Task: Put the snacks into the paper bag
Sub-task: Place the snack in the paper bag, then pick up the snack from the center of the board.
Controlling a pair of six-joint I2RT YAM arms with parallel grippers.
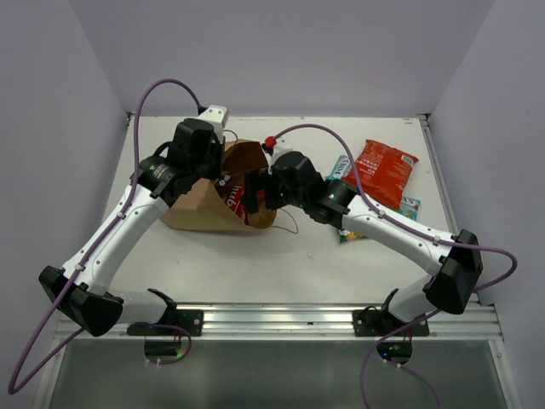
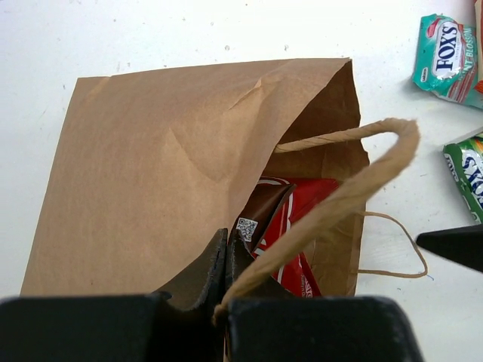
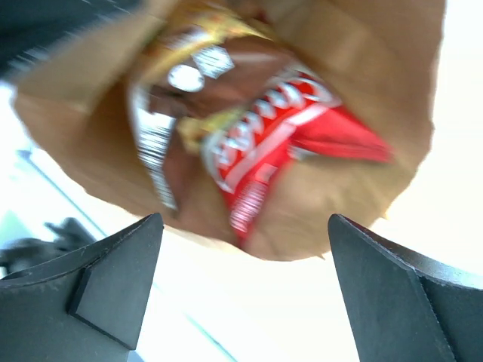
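Right wrist view: your right pincer (image 3: 243, 226), spread wide and empty, faces the mouth of the brown kraft paper bag (image 3: 362, 60), where a brown-white chip packet (image 3: 181, 105) and a red-white crinkly packet (image 3: 264, 151) already lie. Your left pincer (image 2: 226, 241) is clamped on that bag's upper lip. The glossy red-orange packet (image 1: 385, 170) lies right of the bag, well apart, nearer your right arm; I'd reach there next.

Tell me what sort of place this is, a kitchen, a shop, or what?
Probably a robotics lab test cell: a plain white table boxed in by blank pale walls, a left arm and right arm bolted to a metal rail, and a paper bag and snack packets as props.
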